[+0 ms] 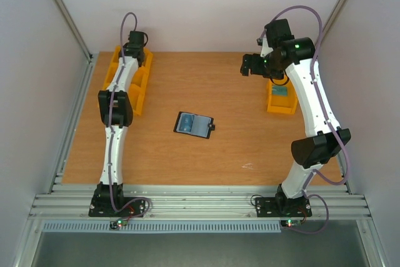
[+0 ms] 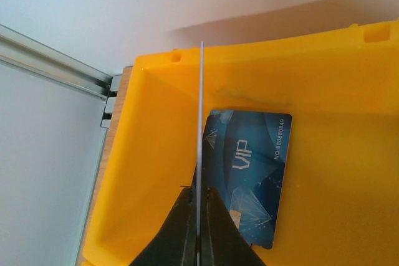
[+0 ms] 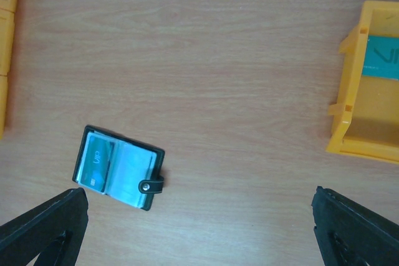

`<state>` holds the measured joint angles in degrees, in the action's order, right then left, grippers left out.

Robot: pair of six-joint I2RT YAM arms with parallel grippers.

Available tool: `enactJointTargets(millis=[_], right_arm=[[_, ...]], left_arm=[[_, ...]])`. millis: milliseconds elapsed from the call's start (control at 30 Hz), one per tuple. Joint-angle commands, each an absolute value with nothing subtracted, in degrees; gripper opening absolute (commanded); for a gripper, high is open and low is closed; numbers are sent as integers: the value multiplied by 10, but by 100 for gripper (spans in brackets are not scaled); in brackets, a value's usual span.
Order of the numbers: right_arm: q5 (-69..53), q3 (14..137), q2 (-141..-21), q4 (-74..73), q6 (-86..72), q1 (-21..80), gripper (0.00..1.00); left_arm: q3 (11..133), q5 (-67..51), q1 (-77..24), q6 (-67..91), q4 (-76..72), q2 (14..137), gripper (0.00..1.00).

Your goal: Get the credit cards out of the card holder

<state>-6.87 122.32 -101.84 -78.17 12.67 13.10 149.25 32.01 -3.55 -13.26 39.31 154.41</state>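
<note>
Position decides the next reach, so we start there. The holder [image 3: 118, 167] lies open and flat near the middle of the table [image 3: 218, 60], well apart from both bins. From above, its long axis runs roughly left to right, tipped a little. The snap tab [image 3: 149, 185] is at the end toward the right arm. One card sits in it: a teal card [image 3: 96, 161] in the panel away from the tab, with an empty pale sleeve [image 3: 132, 174] in the panel beside the tab.

The right gripper [image 3: 199, 191] hangs high near the right bin [image 3: 349, 98], fingers spread wide and holding nothing. A turquoise card [image 3: 381, 59] lies in that bin. In this gripper's own view the holder sits low and off toward the left-arm side, not between the fingers. We judge it must shift toward the table's middle and come down before any grasp. We take it for the nearer arm, and it is the free one.

The left gripper [image 2: 198, 194] is far off over the left bin [image 2: 324, 91], fingers pressed together on a thin card [image 2: 201, 116]. We see that card edge-on, standing upright above a blue card [image 2: 246, 175] that lies flat on the bin floor. We judge that this arm should let go there before anything else.
</note>
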Motion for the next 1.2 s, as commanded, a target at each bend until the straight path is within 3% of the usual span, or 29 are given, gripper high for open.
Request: enactJointTargets(millis=[0, 367, 533, 1167], right_arm=[[-66, 1237, -1023, -794, 133, 128, 98], [-66, 1237, -1022, -800, 134, 128, 99], [-68, 1237, -1023, -798, 134, 128, 99], [-127, 1221, -992, -767, 138, 128, 99]], left_arm=[[1513, 341, -36, -118, 368, 1569, 1], [1513, 335, -36, -126, 336, 1581, 15], [1514, 325, -36, -123, 329, 1579, 33], [1484, 183, -36, -102, 349, 1425, 79]])
